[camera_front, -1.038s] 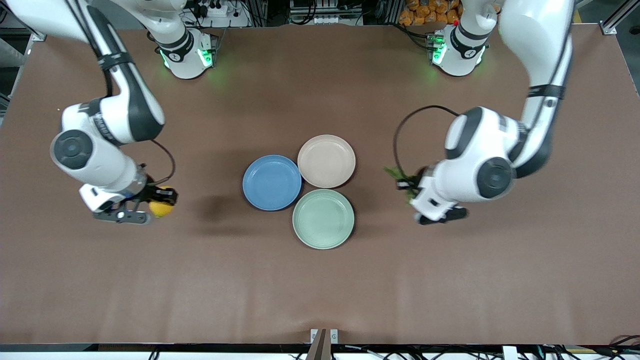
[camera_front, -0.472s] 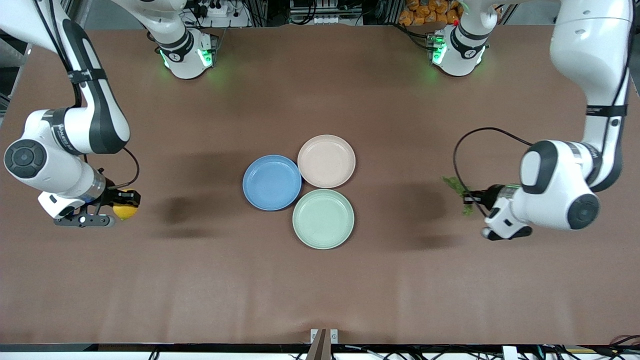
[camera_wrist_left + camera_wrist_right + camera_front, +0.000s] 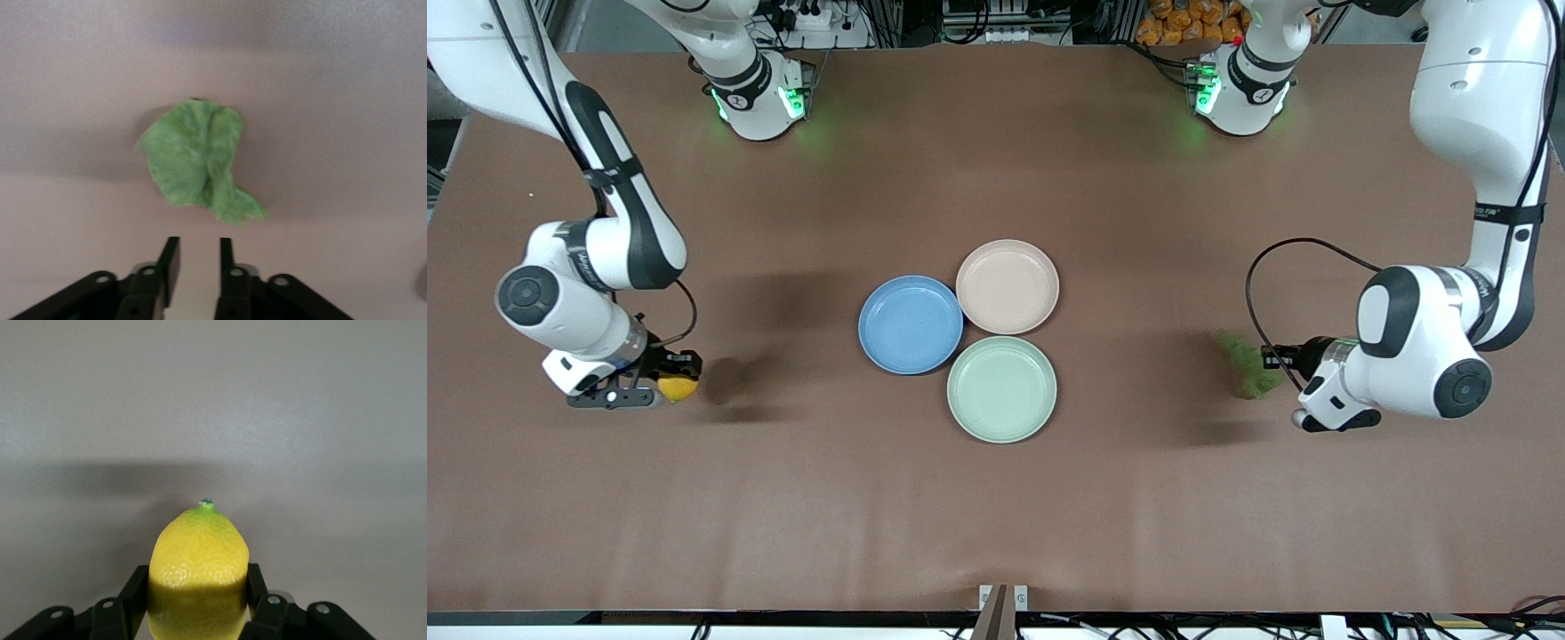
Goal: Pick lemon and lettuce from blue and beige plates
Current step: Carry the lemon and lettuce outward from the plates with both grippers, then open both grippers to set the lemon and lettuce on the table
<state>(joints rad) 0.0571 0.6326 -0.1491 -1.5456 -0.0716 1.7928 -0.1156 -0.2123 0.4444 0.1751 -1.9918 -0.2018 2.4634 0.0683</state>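
Left gripper fingers now stand slightly apart with nothing between them; half a second ago they pinched the flat crinkled green lettuce leaf, which has since dropped free and is still falling toward the brown table mat, well apart from the pale mint-green round plate toward the left arm's end of the table. In the left wrist view the leaf is in the air above the mat, clear of the fingertips, stem end pointing toward them. In the front view the left gripper sits just beside the leaf, low over the mat; that arm has barely shifted since half a second ago. Right gripper fingers are clamped on the small oval yellow lemon, one finger on each flank, green tip pointing away from the wrist. In the front view the right gripper and lemon sit low near the mat, well apart from the green plate toward the right arm's end; since the earlier frame the wrist has moved a little toward the plates and the lemon sits lower against its shadow. The lemon does not touch the mat. The medium blue round plate and pale pinkish beige round plate touch the green plate in a cluster, unchanged, both bare.
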